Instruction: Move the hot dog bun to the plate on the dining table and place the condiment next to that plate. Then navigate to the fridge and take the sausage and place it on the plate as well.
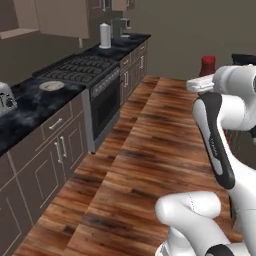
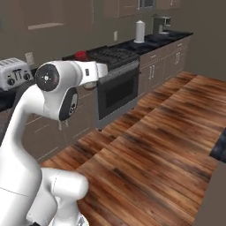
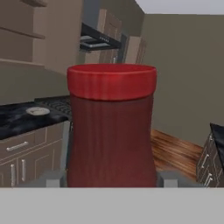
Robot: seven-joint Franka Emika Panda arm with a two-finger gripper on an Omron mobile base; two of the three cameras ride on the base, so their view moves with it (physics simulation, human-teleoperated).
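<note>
The condiment is a dark red bottle with a bright red cap (image 3: 111, 127). It stands upright between my gripper's (image 3: 112, 179) fingertips (image 3: 52, 178) and takes up the middle of the hand view. The gripper is shut on it. In the left base view the condiment (image 1: 208, 65) pokes up above the white hand at the upper right, in the air over the wooden floor. In the right base view its red top (image 2: 80, 55) shows just behind the hand. The hot dog bun, the dining table's plate, the fridge and the sausage are out of view.
A dark stone counter (image 1: 30, 107) runs along the left with a stove (image 1: 82, 70), a toaster (image 2: 15, 73), a small round dish (image 1: 51, 85), a white roll (image 1: 105, 36) and a coffee machine (image 2: 161, 23). Wooden floor (image 1: 145, 150) lies open ahead. A dark cabinet corner (image 3: 214, 148) sits at the right.
</note>
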